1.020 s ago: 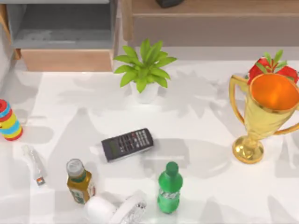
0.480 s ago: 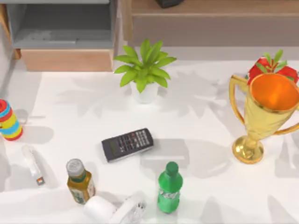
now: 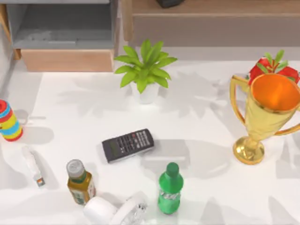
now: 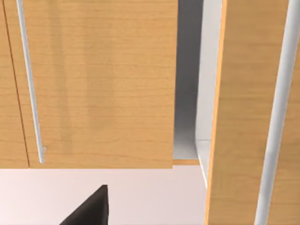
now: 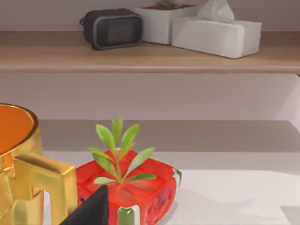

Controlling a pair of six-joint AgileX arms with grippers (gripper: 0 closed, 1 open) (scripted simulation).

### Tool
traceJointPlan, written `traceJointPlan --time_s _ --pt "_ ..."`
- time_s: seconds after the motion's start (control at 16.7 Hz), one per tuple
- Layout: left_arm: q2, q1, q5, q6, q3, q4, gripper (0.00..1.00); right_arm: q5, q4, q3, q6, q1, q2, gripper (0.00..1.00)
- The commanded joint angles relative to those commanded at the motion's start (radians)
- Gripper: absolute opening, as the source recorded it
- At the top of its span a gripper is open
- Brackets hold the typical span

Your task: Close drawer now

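From the top camera, the drawer (image 3: 65, 40) sits at the table's far left corner, pulled open, its grey floor showing and its tan front panel facing the table. Just to its right stands a potted plant (image 3: 145, 70), and behind that runs a long wooden shelf (image 3: 211, 21). On the white table (image 3: 201, 117) lie a calculator (image 3: 127, 145) near the middle, a green bottle (image 3: 169, 188) and a brown bottle (image 3: 80, 182) near the front edge, a white roll (image 3: 101, 211) between them, a striped toy (image 3: 9, 121) at the left edge and a small white stick (image 3: 33, 165) below it. A gold trophy (image 3: 265, 115) stands at the right, with a red pot (image 3: 274, 70) behind it.

The left wrist camera looks at tan wood panels (image 4: 103, 84) close up, two with slim metal bar handles (image 4: 30, 84), and a grey gap between two panels. A dark part of the left gripper (image 4: 91, 208) shows at the edge; whether it is released or clenched cannot be told.

The right wrist camera faces the red pot (image 5: 136, 187) with its green sprig, the trophy (image 5: 23, 168) beside it, and the shelf (image 5: 150, 54) carrying a dark speaker (image 5: 112, 28) and a tissue box (image 5: 215, 33). A dark part of the right gripper (image 5: 93, 208) shows; its state cannot be told either.
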Motion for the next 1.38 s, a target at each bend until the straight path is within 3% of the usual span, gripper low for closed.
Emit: traceJointPlan --time_s 0.72,1.38 --pt "0.031 -0.06 -0.06 -0.001 0.078 -0.046 1.0 0.0 0.0 0.0 0.0 0.0 0.0 1.0" --pt "0.031 -0.06 -0.06 -0.001 0.078 -0.046 0.17 0.0 0.0 0.0 0.0 0.0 0.0 1.0"
